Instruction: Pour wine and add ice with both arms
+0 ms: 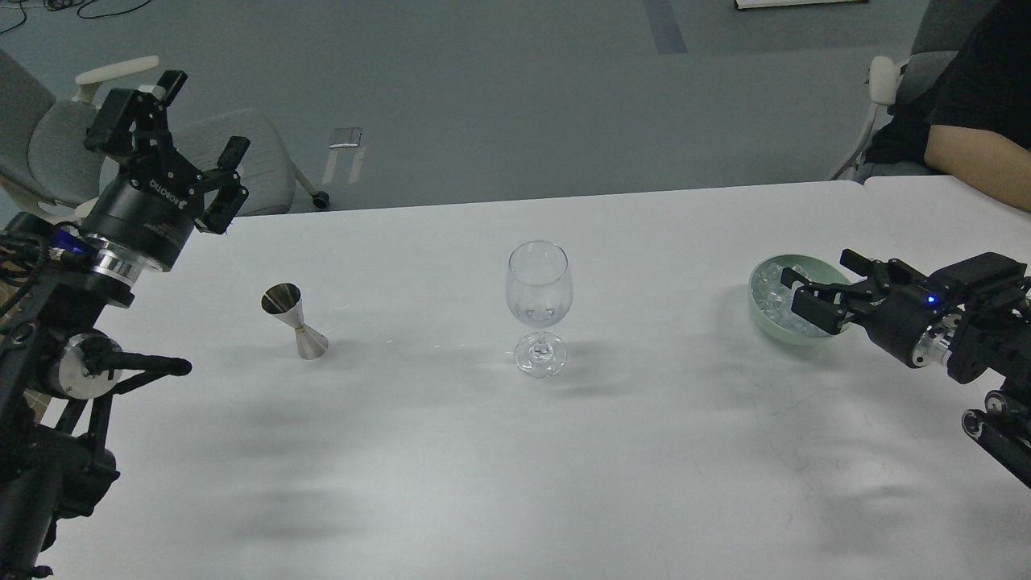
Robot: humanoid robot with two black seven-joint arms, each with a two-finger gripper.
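at the frame's right edge the right gripper (815, 292) hangs over the pale green bowl (761, 316) with fingers apart, just above the ice (775, 296) piled inside. at upper left the left gripper (201, 133) is raised, fingers spread wide. between them on the white table (515, 467) stand a clear stemmed glass (539, 306) and a steel jigger (294, 321).

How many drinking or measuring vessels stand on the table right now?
2: a clear stemmed wine glass upright at the white table's centre, and a silver hourglass-shaped metal jigger to its left. None seems hidden.
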